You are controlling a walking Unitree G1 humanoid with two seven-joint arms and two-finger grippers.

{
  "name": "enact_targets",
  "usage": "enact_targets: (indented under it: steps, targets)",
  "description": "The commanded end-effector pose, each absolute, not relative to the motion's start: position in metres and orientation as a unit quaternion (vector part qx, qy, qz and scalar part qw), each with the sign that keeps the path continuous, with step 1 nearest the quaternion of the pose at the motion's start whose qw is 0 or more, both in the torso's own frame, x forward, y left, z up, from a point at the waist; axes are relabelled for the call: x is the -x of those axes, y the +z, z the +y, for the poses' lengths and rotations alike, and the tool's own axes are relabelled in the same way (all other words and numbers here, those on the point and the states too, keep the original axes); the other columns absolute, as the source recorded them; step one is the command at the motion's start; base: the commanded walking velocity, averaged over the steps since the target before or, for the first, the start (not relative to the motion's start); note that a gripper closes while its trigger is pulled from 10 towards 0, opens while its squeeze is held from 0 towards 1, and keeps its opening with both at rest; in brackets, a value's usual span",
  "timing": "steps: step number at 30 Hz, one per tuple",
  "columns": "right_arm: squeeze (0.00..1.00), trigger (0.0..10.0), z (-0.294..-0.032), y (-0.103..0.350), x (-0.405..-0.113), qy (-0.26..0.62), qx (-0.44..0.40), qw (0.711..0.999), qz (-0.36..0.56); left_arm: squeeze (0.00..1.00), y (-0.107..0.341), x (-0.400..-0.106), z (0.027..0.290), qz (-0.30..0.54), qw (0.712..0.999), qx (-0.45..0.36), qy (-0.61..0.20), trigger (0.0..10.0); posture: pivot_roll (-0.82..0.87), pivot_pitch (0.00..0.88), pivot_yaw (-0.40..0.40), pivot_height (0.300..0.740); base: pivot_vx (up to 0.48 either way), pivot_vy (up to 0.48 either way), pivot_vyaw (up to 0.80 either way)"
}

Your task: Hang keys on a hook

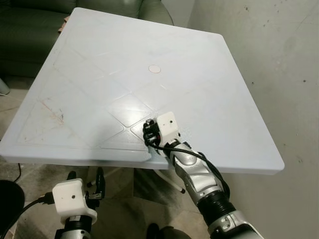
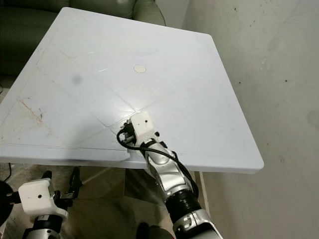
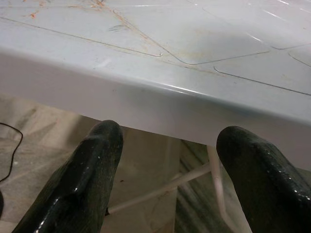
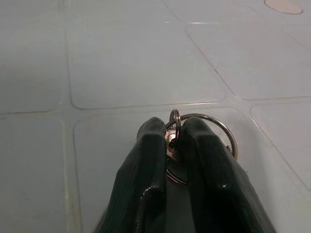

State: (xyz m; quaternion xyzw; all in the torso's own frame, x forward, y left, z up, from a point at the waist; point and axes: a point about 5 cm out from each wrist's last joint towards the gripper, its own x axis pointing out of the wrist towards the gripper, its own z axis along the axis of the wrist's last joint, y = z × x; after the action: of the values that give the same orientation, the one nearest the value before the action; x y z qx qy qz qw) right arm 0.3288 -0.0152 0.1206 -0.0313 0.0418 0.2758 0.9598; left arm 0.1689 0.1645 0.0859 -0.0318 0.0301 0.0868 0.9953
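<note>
Right end effector (image 4: 169,141) around half-hidden, probably key ring (image 4: 219,127).

Right tool (image 4: 167,141) pinched closed — left tool (image 3: 165,160) spread, low.

Keys (image 4: 204,133) on table (image 1: 99,84), near edge.

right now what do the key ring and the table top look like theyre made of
Key ring: looks like polished metal, thin silvery wire loops with bright glints, pinched between the right gripper fingers.
Table top: likely moulded plastic, pale matte white with pressed groove lines, a rounded lip and reddish scuffs.
</note>
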Motion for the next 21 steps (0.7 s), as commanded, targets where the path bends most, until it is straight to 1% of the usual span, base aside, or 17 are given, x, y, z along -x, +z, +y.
enact_targets:
  steps: [1,12,14,16,20,21]
  targets:
    - [0.0,0.0,0.0,0.134,-0.329,0.288,0.02,0.957,0.022,0.0,0.088,-0.167,0.164,0.03,0.995,0.037,0.091,10.0,0.16,0.194,-0.188,0.74,0.0,0.0,0.0]
    - [0.0,0.0,-0.003,0.138,-0.332,0.277,0.02,0.961,0.013,0.0,0.089,-0.17,0.165,0.026,0.995,0.036,0.092,10.0,0.15,0.188,-0.187,0.74,0.0,0.0,0.0]
    - [0.0,0.0,-0.006,0.139,-0.334,0.271,0.018,0.962,0.01,0.0,0.089,-0.171,0.165,0.026,0.995,0.036,0.091,10.0,0.15,0.179,-0.185,0.74,0.0,0.0,0.0]
    - [0.0,0.0,-0.016,0.145,-0.339,0.252,0.006,0.968,0.003,0.0,0.089,-0.175,0.165,0.022,0.995,0.035,0.089,10.0,0.14,0.172,-0.182,0.74,0.0,0.0,0.0]
    - [0.0,0.0,-0.021,0.147,-0.342,0.24,-0.001,0.971,0.002,0.0,0.089,-0.178,0.166,0.019,0.995,0.035,0.088,10.0,0.13,0.162,-0.178,0.74,0.0,0.0,0.0]
    - [0.0,0.0,-0.027,0.15,-0.345,0.229,-0.013,0.973,0.003,0.0,0.09,-0.183,0.166,0.015,0.996,0.035,0.086,10.0,0.13,0.156,-0.175,0.74,0.0,0.0,0.0]
